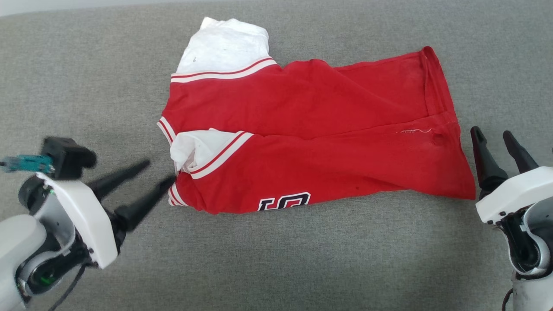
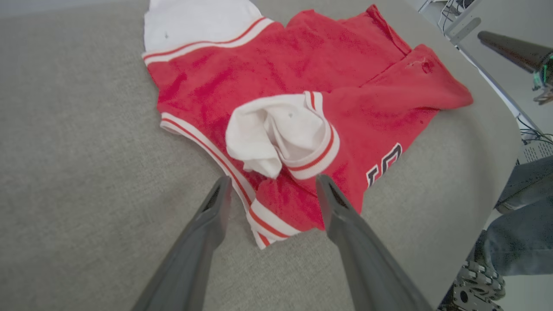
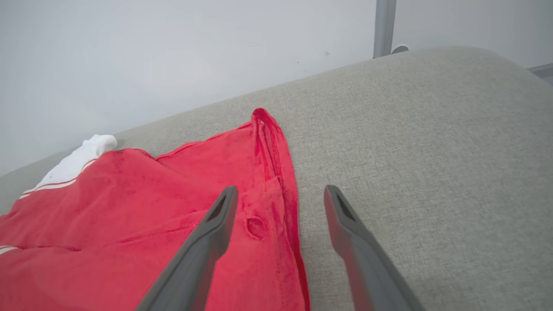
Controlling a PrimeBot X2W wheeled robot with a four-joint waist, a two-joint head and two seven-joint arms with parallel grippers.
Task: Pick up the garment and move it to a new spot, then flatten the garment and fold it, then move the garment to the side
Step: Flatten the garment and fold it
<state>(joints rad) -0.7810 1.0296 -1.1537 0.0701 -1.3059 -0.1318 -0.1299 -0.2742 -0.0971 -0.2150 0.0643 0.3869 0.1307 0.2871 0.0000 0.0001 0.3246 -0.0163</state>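
Observation:
The garment (image 1: 311, 129) is a red jersey shirt with white sleeves and striped trim, lying folded lengthwise on the grey cushion, collar end to the left, hem to the right. One white sleeve (image 1: 224, 45) sticks out at the far edge; the other sleeve (image 2: 276, 134) is bunched on top near the collar. My left gripper (image 1: 159, 172) is open, its fingertips at the garment's near left corner (image 2: 270, 220) with nothing between them. My right gripper (image 1: 491, 134) is open just right of the hem (image 3: 276, 172), holding nothing.
The grey cushion (image 1: 302, 259) reaches all around the shirt, with free room in front and to both sides. Its rounded edge (image 2: 497, 142) lies past the hem. A person's legs in jeans (image 2: 522, 224) stand beyond that edge. A pale wall (image 3: 173, 56) runs behind.

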